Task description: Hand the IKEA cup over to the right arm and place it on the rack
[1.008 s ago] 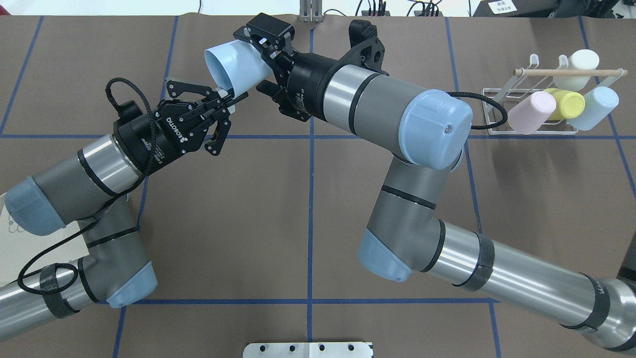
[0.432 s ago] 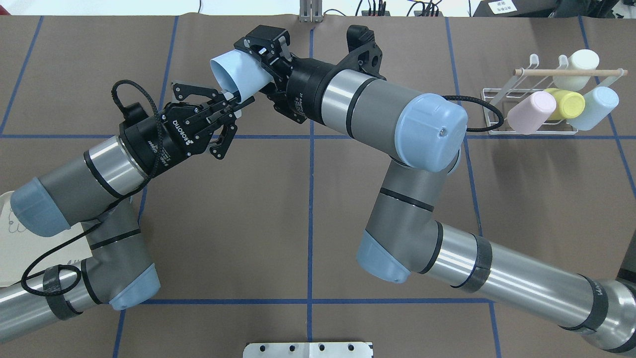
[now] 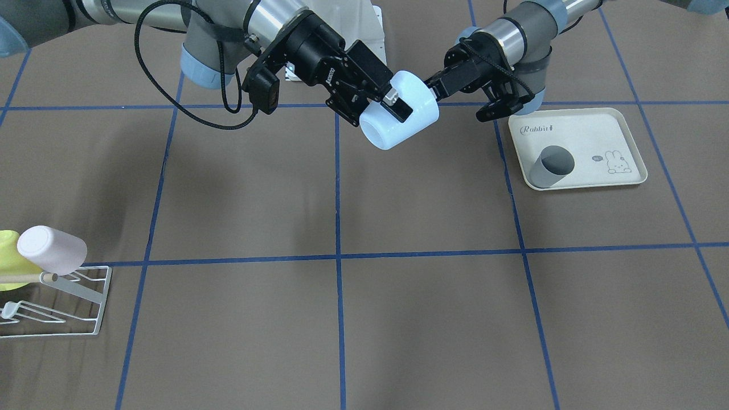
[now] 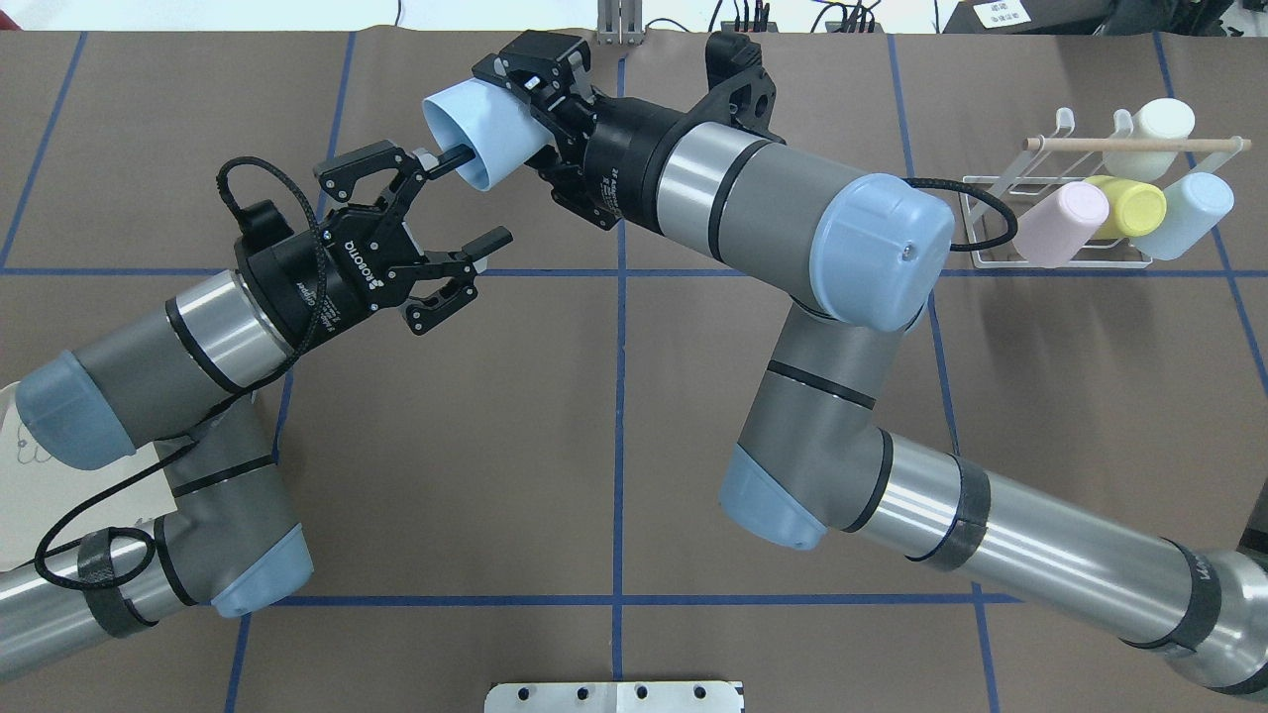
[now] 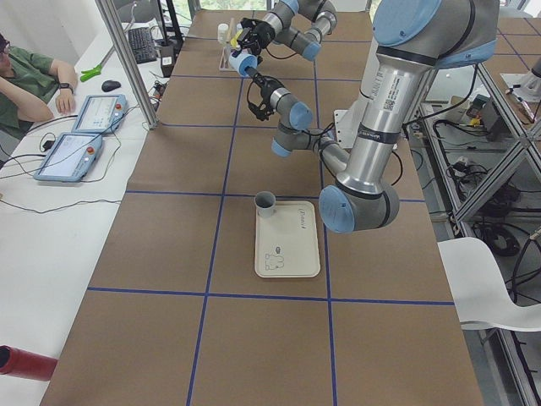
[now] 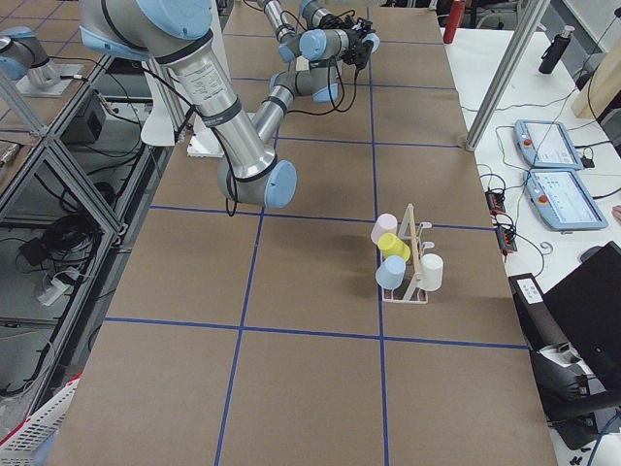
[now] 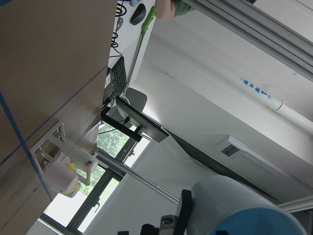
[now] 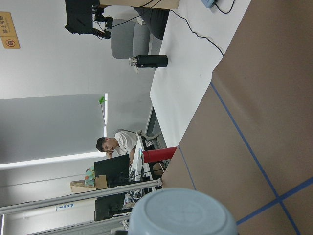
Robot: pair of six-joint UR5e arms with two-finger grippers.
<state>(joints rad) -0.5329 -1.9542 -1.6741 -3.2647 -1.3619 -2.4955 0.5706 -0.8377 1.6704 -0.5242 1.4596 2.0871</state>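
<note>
Since the earlier frame, the left end effector [image 4: 478,195] has been opened: its fingers are now spread wide, and the rim of the pale blue plastic cup [image 4: 480,129] has been released. One fingertip is seen just at that rim. The cup is held above the brown papered counter [image 4: 614,396] at 11 o'clock, clamped by the right end effector [image 4: 540,119]. The white wire rack [image 4: 1062,121] is seen well apart, at 2 o'clock.
</note>
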